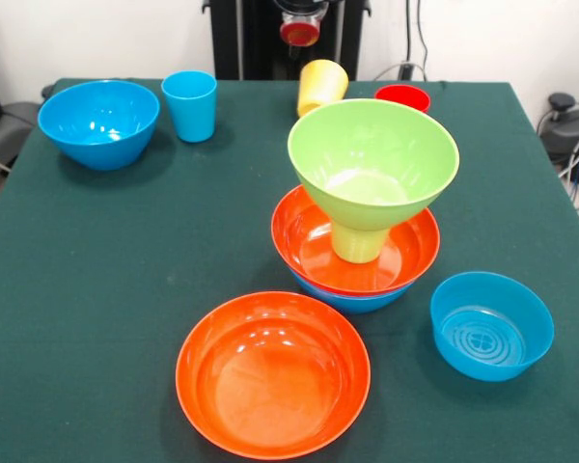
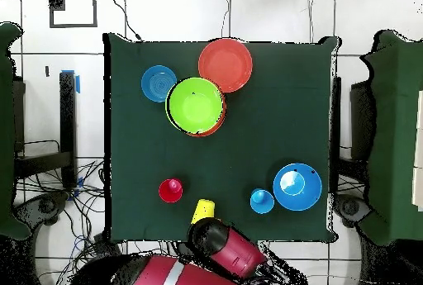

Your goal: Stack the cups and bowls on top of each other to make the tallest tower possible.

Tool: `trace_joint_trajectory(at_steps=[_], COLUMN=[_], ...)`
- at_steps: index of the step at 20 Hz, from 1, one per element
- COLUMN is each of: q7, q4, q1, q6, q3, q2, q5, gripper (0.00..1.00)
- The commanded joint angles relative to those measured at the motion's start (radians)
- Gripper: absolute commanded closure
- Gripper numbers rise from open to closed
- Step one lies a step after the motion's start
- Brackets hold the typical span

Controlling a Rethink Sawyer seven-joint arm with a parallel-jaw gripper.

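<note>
**Half-built tower on green counter, arm drawn back**

The tower [image 1: 365, 217] stands on the matte, dark green cloth of the counter [image 1: 96, 289]. Its base is a blue bowl [image 1: 352, 299], mostly hidden under a wide, shallow orange bowl [image 1: 314, 246] nested in it. In that stands an upright green cup [image 1: 357, 241], and on the cup sits a flaring green bowl [image 1: 405, 145], mouth up.

All pieces are glossy, smooth plastic. In the front view, a second orange bowl [image 1: 273, 386] lies just in front of the tower, and a small straight-sided blue bowl [image 1: 490, 325] with a ringed floor sits beside it. Behind the tower are a tilted yellow cup [image 1: 321, 87] and a red cup [image 1: 402, 96]; farther off stand a blue cup [image 1: 190, 105] and a deep blue bowl [image 1: 98, 122].

The end effector [image 1: 300, 27] hangs at the counter's far edge above the yellow cup; whether it is spread or pressed together I cannot tell.
</note>
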Motion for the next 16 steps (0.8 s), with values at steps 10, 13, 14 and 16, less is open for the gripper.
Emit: trace_joint_trajectory(at_steps=[10,13,14,16], q7=[0.029,-0.002,-0.011,-0.045], q4=[-0.145,-0.199,-0.212,-0.261], q1=[0.048,0.047,0.043,0.035], q6=[0.138,0.179,0.178,0.172], q3=[-0.002,-0.025,-0.025,-0.023], q2=[-0.071,-0.069,-0.064,-0.047], q5=[-0.017,-0.035,-0.041,-0.063], gripper=[1.0,1.0,1.0,1.0])
